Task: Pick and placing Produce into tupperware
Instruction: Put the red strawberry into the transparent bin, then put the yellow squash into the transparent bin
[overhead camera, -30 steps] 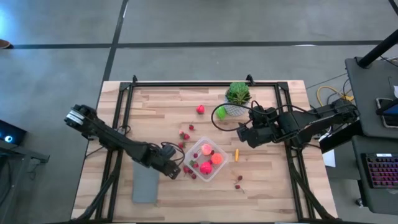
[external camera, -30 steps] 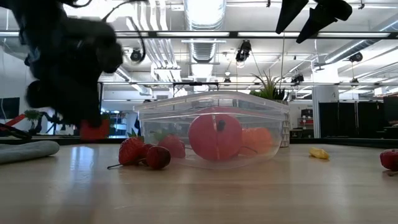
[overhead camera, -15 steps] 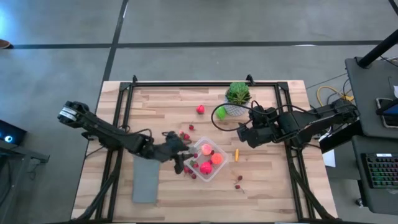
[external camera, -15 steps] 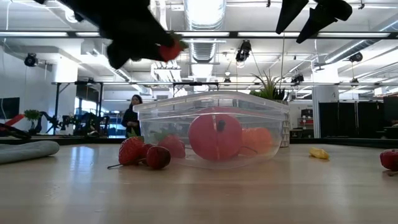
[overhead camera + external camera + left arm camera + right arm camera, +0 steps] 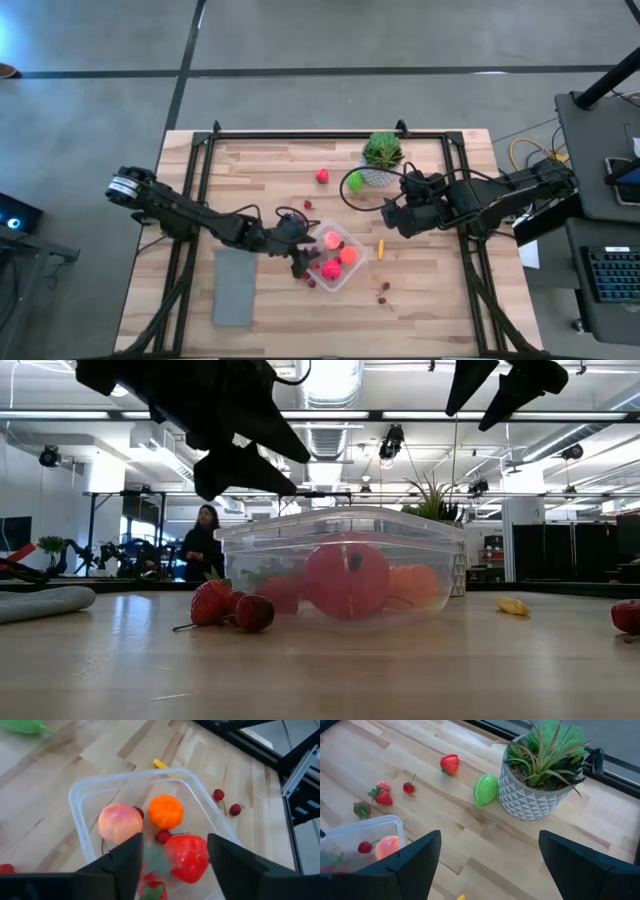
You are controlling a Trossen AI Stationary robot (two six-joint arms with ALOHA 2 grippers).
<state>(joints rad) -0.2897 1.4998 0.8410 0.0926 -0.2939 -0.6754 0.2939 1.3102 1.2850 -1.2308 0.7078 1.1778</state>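
Note:
The clear tupperware (image 5: 336, 256) stands on the table's middle. It holds a pink piece (image 5: 119, 822), an orange piece (image 5: 165, 811), a big red piece (image 5: 187, 857) and red berries. My left gripper (image 5: 301, 258) hovers open over the box's left side (image 5: 173, 837). A blurred red berry with a green top (image 5: 154, 865) shows below its fingers, inside the box's outline. My right gripper (image 5: 392, 215) is open and empty, high above the table to the right of the box (image 5: 487, 834). Loose berries (image 5: 298, 214), a green piece (image 5: 354, 181) and a yellow-orange piece (image 5: 381, 246) lie on the table.
A spiky plant in a white pot (image 5: 382, 155) stands at the far side, with the green piece against it. A flat grey rectangle (image 5: 234, 287) lies near the front left. Two cherries (image 5: 383, 292) lie front right of the box. Berries (image 5: 228, 605) lie at its left wall.
My left gripper has risen from the table at the box's left with a red berry and gone right, over the box. It has opened and let the berry go, and the berry has dropped toward the inside of the box.

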